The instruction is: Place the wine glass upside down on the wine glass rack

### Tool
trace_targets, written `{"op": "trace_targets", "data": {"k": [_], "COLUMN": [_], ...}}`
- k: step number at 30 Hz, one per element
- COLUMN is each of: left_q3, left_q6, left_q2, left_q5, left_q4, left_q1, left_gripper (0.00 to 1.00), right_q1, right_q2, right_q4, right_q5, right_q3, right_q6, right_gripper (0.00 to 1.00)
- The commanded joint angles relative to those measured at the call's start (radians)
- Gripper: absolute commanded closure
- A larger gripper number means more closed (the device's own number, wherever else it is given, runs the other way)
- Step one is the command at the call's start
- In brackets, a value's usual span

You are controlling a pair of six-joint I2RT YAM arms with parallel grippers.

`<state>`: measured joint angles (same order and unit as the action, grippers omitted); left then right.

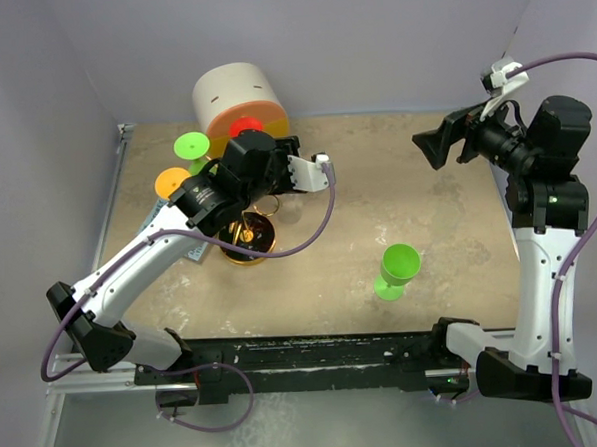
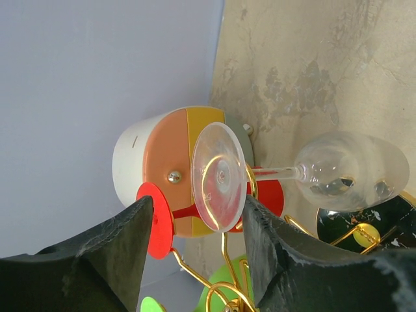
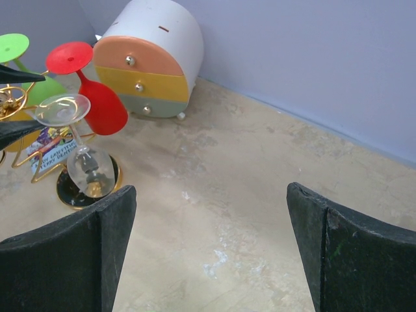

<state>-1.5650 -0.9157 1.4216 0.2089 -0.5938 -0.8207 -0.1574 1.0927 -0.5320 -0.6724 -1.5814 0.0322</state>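
The gold wire wine glass rack (image 1: 248,248) stands on its round black base (image 3: 68,190) at the left middle of the table. A clear wine glass (image 2: 351,172) hangs upside down on it, its foot (image 2: 219,177) resting on a gold ring loop. My left gripper (image 2: 198,237) is open, its fingers on either side of that foot, the right finger (image 2: 279,253) close against it. Red (image 3: 104,107), green and orange glasses also hang on the rack. A green wine glass (image 1: 396,268) stands upright on the table. My right gripper (image 3: 209,195) is open and empty, high at the right.
A cream-and-orange cylinder of small drawers (image 1: 237,97) stands at the back wall just behind the rack, also in the right wrist view (image 3: 149,65). A printed card (image 3: 45,146) lies under the rack. Grey walls close the table at the back and sides.
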Motion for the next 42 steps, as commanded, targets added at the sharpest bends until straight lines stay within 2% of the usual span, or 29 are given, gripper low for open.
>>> {"op": "trace_targets", "data": {"k": [1, 11, 32, 42], "left_q3": [-0.028, -0.034, -0.099, -0.105], "left_q6": [0.050, 0.054, 0.101, 0.121], "left_q2": [-0.026, -0.024, -0.016, -0.030], "left_q5": [-0.055, -0.052, -0.062, -0.126], "left_q4": [-0.049, -0.043, -0.060, -0.104], "left_q1": [-0.007, -0.006, -0.006, -0.005], "left_gripper": [0.38, 0.33, 0.29, 0.26], "right_q1": [-0.004, -0.004, -0.004, -0.004], "right_q2": [-0.008, -0.001, -0.005, -0.013], "right_q4": [0.039, 0.038, 0.043, 0.044], "right_q5": [-0.004, -0.004, -0.003, -0.003], "right_q3": [-0.002, -0.005, 0.007, 0.017], "right_q6": [0.010, 0.009, 0.015, 0.016], "right_gripper": [0.00, 0.00, 0.00, 0.00]}}
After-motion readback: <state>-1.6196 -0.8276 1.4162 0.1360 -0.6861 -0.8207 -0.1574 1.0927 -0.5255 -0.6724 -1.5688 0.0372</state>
